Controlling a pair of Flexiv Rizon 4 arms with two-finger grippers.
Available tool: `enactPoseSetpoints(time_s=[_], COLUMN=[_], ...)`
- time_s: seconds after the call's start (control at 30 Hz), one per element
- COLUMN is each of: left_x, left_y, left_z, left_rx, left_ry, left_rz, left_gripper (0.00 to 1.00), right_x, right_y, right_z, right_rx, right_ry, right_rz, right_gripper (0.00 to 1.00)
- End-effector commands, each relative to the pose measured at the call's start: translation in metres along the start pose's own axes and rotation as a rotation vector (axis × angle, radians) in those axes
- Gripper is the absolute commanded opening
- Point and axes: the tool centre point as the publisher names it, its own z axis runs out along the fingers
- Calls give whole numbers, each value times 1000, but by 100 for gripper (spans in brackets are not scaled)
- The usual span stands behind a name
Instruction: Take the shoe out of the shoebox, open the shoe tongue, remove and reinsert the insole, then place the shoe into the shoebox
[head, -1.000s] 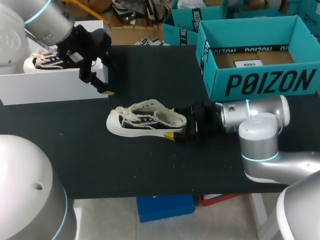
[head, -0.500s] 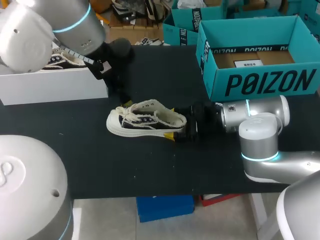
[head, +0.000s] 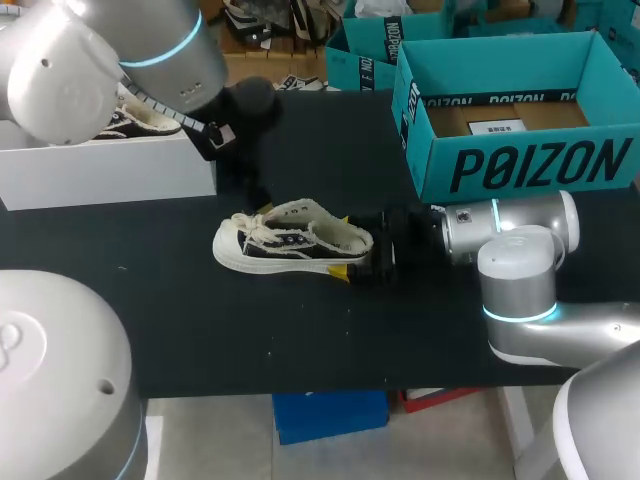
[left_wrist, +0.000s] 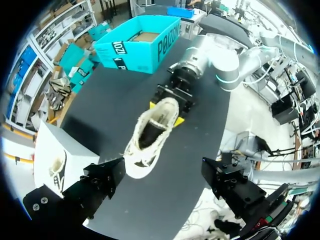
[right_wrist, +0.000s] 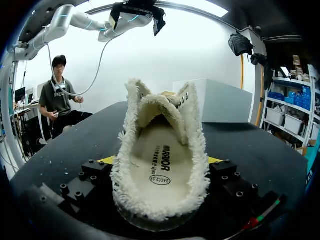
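Observation:
A black-and-white sneaker (head: 290, 240) with a fleecy cream lining lies on its sole mid-table, toe to the left. My right gripper (head: 352, 247) is shut on its heel, a yellow tip on each side. In the right wrist view the sneaker (right_wrist: 160, 150) sits between the fingers (right_wrist: 90, 175), its insole (right_wrist: 160, 167) flat inside and the tongue standing up. My left gripper (left_wrist: 162, 170) hangs open and wide above the sneaker's (left_wrist: 150, 130) toe end, holding nothing. The white shoebox (head: 110, 170) stands at the far left.
A second sneaker (head: 140, 115) lies in the white shoebox. An open teal box (head: 520, 150) stands at the back right, just behind my right arm (head: 510, 235). Bare black tabletop (head: 300, 330) runs in front of the sneaker.
My left arm has swung right from over the white shoebox and now hangs above the sneaker's toe. The sneaker and my right arm have not moved.

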Motion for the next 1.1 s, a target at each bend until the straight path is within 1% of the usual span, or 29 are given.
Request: enactPoseSetpoints(time_s=[0.03, 0.17, 0.2, 0.23, 0.33, 0.4, 0.5, 0.57, 0.6, 0.7, 0.73, 0.77, 0.8, 0.87, 0.9, 1.03, 1.1], left_x=[-4, -15, -17, -19, -20, -19, -17, -16, -15, -11, -10, -9, -7, -4, -3, 1, 0], left_y=[-2, -5, -6, -7, -12, -15, -20, -23, -25, -32, -33, -35, -38, -41, -43, -49, -50], left_z=[7, 15, 16, 18, 25, 31, 41, 46, 48, 57, 61, 63, 67, 72, 75, 85, 90], left_rx=[-29, -50, -68, -83, -107, -121, -182, -224, -230, -296, -317, -322, -342, -362, -376, -401, -413], left_ry=[-20, -6, -39, -40, -8, -21, -11, -66, -59, -123, -116, -117, -147, -157, -181, -211, -222], left_rz=[-14, -112, -156, -177, -237, -279, -380, -442, -455, -488, -507, -518, -530, -558, -565, -612, -632], left_gripper=[100, 100, 100, 100, 100, 100, 100, 100, 100, 100, 100, 100, 100, 100, 100, 100, 100], right_x=[0, 0, 0, 0, 0, 0, 0, 0, 0, 0, 0, 0, 0, 0, 0, 0, 0], right_y=[-9, -9, -9, -9, -9, -9, -9, -9, -9, -9, -9, -9, -9, -9, -9, -9, -9], right_z=[5, 5, 5, 5, 5, 5, 5, 5, 5, 5, 5, 5, 5, 5, 5, 5, 5], right_rx=[-2, -2, -2, -2, -2, -2, -2, -2, -2, -2, -2, -2, -2, -2, -2, -2, -2], right_ry=[-2, -2, -2, -2, -2, -2, -2, -2, -2, -2, -2, -2, -2, -2, -2, -2, -2], right_rz=[0, 0, 0, 0, 0, 0, 0, 0, 0, 0, 0, 0, 0, 0, 0, 0, 0], right_gripper=[0, 0, 0, 0, 0, 0, 0, 0, 0, 0, 0, 0, 0, 0, 0, 0, 0])
